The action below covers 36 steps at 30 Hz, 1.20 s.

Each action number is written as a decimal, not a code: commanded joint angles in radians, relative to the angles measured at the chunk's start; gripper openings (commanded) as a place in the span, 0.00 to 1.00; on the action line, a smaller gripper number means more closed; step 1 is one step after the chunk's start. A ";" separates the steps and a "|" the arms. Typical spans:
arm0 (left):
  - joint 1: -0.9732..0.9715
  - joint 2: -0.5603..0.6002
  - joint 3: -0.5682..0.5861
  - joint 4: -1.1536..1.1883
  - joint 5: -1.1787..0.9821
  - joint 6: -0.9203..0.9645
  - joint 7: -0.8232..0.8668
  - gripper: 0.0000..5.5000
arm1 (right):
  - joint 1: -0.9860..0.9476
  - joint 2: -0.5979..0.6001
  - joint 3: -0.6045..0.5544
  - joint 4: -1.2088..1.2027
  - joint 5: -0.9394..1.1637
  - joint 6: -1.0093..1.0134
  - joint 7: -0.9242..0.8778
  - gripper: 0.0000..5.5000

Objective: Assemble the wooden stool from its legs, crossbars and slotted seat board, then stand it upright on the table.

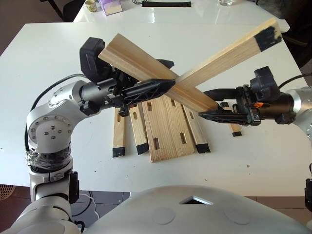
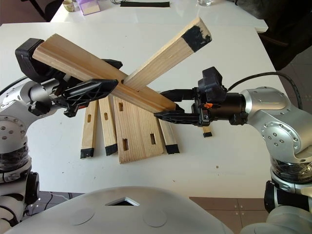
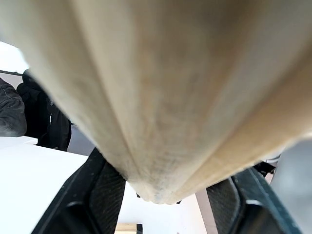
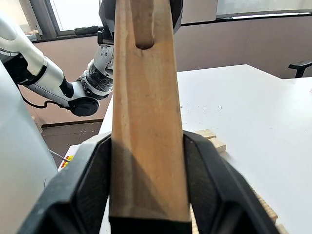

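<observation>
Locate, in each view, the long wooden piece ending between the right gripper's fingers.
Left eye view: the long wooden piece slants from upper left to centre right.
Right eye view: same slant, further left.
Left wrist view: close against the lens, between the fingers.
Right wrist view: clamped, running away centrally.
Shared landmark: the left gripper astride it.

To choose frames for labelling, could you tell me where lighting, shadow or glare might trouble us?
Left eye view: even light, soft shadows beside the seat board. Right wrist view: bright windows behind, leg shaded near the right claw. Left wrist view: held piece dim underneath.
</observation>
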 commanded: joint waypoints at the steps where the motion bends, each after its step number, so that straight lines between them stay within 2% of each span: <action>1: 0.005 0.012 -0.033 0.003 0.029 0.028 -0.014 0.39 | 0.005 0.004 0.002 -0.009 -0.053 -0.028 -0.057 0.38; 2: -0.004 0.013 -0.025 0.011 0.024 0.025 -0.009 0.39 | 0.022 0.001 0.007 -0.010 -0.066 -0.032 -0.053 0.44; 4: -0.034 0.018 0.001 0.034 0.023 0.017 0.011 0.39 | 0.060 -0.009 0.007 0.002 -0.089 -0.032 -0.048 0.49; 7: -0.079 0.042 0.048 0.074 0.046 0.011 0.033 0.39 | 0.132 -0.030 -0.010 0.056 -0.164 -0.072 -0.044 0.49; 10: -0.071 0.115 0.100 0.074 0.070 0.023 0.010 0.39 | 0.206 -0.037 -0.063 0.132 -0.243 -0.135 -0.053 0.49; 15: 0.090 0.285 0.194 -0.051 0.115 0.057 -0.107 0.39 | 0.342 -0.026 -0.190 0.154 -0.299 -0.202 -0.085 0.49; 19: 0.196 0.357 0.245 -0.133 0.136 0.054 -0.201 0.39 | 0.423 0.001 -0.241 0.098 -0.298 -0.218 -0.119 0.49; 29: 0.398 0.371 0.183 -0.192 0.401 -0.081 -0.278 0.39 | 0.458 0.025 -0.218 0.053 -0.330 -0.247 -0.164 0.49; 36: 0.436 0.379 0.133 -0.172 0.483 -0.145 -0.301 0.39 | 0.464 0.036 -0.202 0.047 -0.353 -0.267 -0.180 0.49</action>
